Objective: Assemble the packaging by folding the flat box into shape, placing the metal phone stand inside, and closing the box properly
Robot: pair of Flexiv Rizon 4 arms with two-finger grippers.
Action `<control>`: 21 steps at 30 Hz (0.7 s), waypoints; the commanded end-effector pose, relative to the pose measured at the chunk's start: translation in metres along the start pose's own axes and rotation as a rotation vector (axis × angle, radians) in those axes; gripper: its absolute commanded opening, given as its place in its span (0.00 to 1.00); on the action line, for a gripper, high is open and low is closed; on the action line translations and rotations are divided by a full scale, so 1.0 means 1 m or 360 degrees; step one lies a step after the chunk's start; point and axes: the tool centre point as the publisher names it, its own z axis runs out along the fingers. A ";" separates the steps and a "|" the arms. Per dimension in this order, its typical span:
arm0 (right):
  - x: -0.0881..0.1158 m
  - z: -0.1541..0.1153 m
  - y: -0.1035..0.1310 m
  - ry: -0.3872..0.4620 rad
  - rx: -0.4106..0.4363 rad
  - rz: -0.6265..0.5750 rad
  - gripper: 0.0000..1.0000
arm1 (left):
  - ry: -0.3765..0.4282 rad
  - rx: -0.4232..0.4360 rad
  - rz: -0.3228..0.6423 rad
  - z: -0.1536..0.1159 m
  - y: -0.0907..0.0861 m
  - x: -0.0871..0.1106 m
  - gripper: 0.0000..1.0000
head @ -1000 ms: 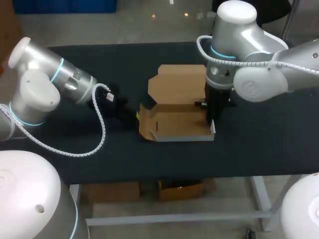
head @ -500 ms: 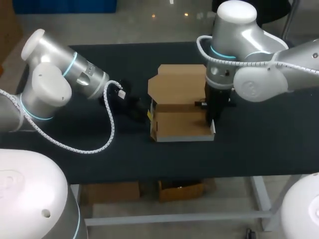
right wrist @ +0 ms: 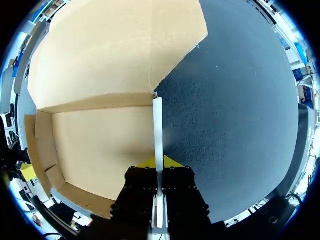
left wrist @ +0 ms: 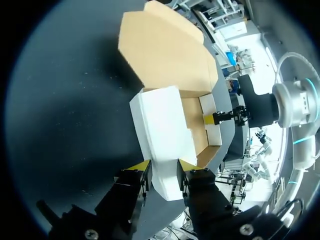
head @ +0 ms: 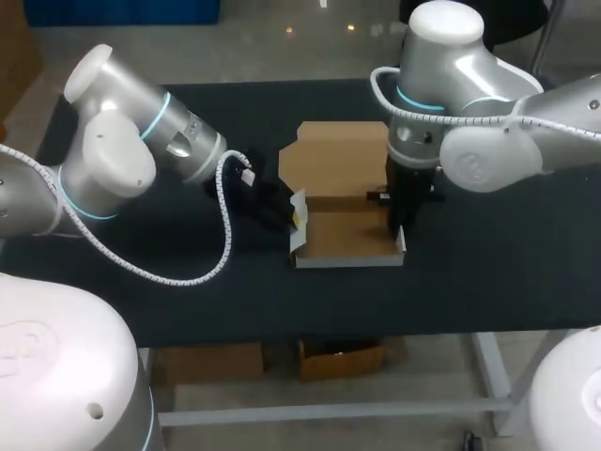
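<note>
With the right gripper (right wrist: 159, 162) pinching the right wall (right wrist: 158, 130) of the cardboard box (head: 349, 235) at mid-table, the left gripper (left wrist: 164, 169), fingers apart astride the left flap (left wrist: 162, 130), should push evenly until that flap stands square, without creasing it.

Head view: the table (head: 488, 272) is seen whole from above and behind, at a distance. Left wrist view: the box (left wrist: 160, 125) is viewed closely along the left gripper (left wrist: 164, 167), facing the right arm (left wrist: 287, 107). Right wrist view: one box wall is viewed very closely, looking down along the right gripper (right wrist: 159, 162). The box is shared by all three views.
</note>
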 end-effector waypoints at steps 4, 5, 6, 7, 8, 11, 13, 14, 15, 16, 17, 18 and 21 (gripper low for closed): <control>0.001 0.000 0.000 -0.0003 0.0001 0.0002 0.00 | -0.0102 -0.0020 -0.0011 0.009 -0.004 0.006 0.33; 0.001 0.000 0.000 -0.0003 0.0001 0.0002 0.00 | -0.0121 -0.0013 -0.0010 0.010 -0.004 0.006 0.33; 0.001 0.000 0.000 -0.0003 0.0001 0.0002 0.00 | -0.0145 -0.0010 -0.0014 0.011 -0.007 0.007 0.33; 0.001 0.000 0.000 -0.0003 0.0001 0.0002 0.00 | -0.0171 -0.0004 -0.0017 0.012 -0.009 0.007 0.33; 0.001 0.000 0.000 -0.0003 0.0001 0.0002 0.00 | -0.0197 0.0003 -0.0019 0.014 -0.007 0.008 0.33; 0.001 0.000 0.000 -0.0003 0.0001 0.0002 0.00 | -0.0251 0.0011 -0.0024 0.018 -0.010 0.009 0.32; 0.001 0.000 0.000 -0.0003 0.0001 0.0002 0.00 | -0.0287 0.0015 -0.0032 0.020 -0.010 0.009 0.32; 0.001 0.000 0.000 -0.0003 0.0001 0.0002 0.00 | -0.0315 0.0024 -0.0040 0.022 -0.009 0.009 0.32; 0.001 0.000 0.000 -0.0003 0.0001 0.0002 0.00 | -0.0326 0.0024 -0.0041 0.023 -0.009 0.009 0.32; 0.001 0.000 0.000 -0.0003 0.0001 0.0002 0.00 | -0.0349 0.0030 -0.0049 0.024 -0.009 0.008 0.32; 0.001 0.000 0.000 -0.0003 0.0001 0.0002 0.00 | -0.0371 0.0036 -0.0050 0.025 -0.009 0.008 0.32; 0.001 0.000 0.000 -0.0003 0.0001 0.0002 0.00 | -0.0381 0.0037 -0.0054 0.026 -0.010 0.008 0.32; 0.001 0.000 0.000 -0.0003 0.0001 0.0002 0.00 | -0.0418 0.0044 -0.0072 0.028 -0.011 0.005 0.32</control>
